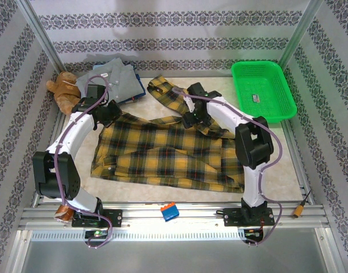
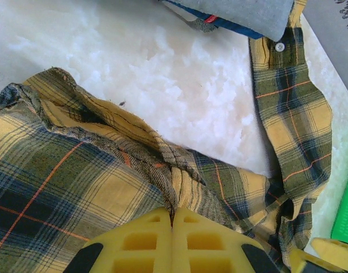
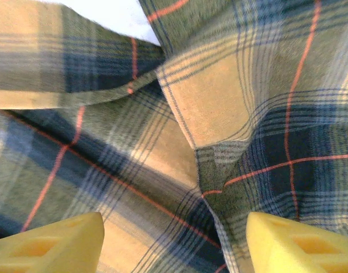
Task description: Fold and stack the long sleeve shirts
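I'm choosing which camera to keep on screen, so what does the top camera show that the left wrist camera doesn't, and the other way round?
Top camera adds: the teddy bear at the far left, the blue and orange block on the near rail, and the whole spread of the plaid shirt. Left wrist adds: the left gripper seen close, shut on a ridge of plaid cloth, and a white button on the sleeve. Both: the plaid shirt, the grey shirt and the pale table.
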`<state>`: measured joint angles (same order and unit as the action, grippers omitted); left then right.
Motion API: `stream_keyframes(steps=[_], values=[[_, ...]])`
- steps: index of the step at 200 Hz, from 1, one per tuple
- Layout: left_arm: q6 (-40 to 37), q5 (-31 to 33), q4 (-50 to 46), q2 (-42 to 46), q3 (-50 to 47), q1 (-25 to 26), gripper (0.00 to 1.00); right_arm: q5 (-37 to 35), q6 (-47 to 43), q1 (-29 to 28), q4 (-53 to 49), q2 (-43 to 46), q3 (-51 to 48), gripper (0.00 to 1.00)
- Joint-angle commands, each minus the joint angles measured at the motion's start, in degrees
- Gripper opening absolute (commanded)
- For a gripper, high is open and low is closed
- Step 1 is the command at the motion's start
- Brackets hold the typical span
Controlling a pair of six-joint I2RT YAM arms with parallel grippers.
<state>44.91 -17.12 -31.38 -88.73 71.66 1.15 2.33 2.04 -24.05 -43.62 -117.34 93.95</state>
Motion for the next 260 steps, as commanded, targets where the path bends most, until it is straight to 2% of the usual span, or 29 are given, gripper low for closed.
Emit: stream_keyframes(steps=[1, 70, 120, 199, 216, 260], values=[[-2.06, -0.01, -1.8, -0.23, 1.38, -0.95, 0.0, -5.7, 1.77, 0.04, 1.67, -2.27, 0.78, 0.64], [-3.17, -0.59, -1.54, -0.74, 1.47, -1.9, 0.0, -12.18, 2.34, -2.83, 1.79, -8.71, 8.5, 0.58], [-3.4, -1.14, -0.92, -1.36, 1.32, -2.64, 0.0, -18.76, 1.91, -3.28, -1.16, -13.65, 16.04, 0.5], [-3.57, -1.73, 0.27, -3.5, 2.4, -3.78, 0.0, -18.65, 1.43, -3.28, -2.05, -14.95, 17.62, 0.44], [-3.56, -1.95, 0.45, -4.37, 3.03, -3.78, 0.0, -19.03, 1.69, -3.28, -2.35, -15.46, 17.93, 0.4], [-3.8, -1.71, 0.31, -5.66, 4.27, -4.24, 0.0, -22.0, 2.18, -3.15, -3.32, -15.17, 19.16, 0.22]])
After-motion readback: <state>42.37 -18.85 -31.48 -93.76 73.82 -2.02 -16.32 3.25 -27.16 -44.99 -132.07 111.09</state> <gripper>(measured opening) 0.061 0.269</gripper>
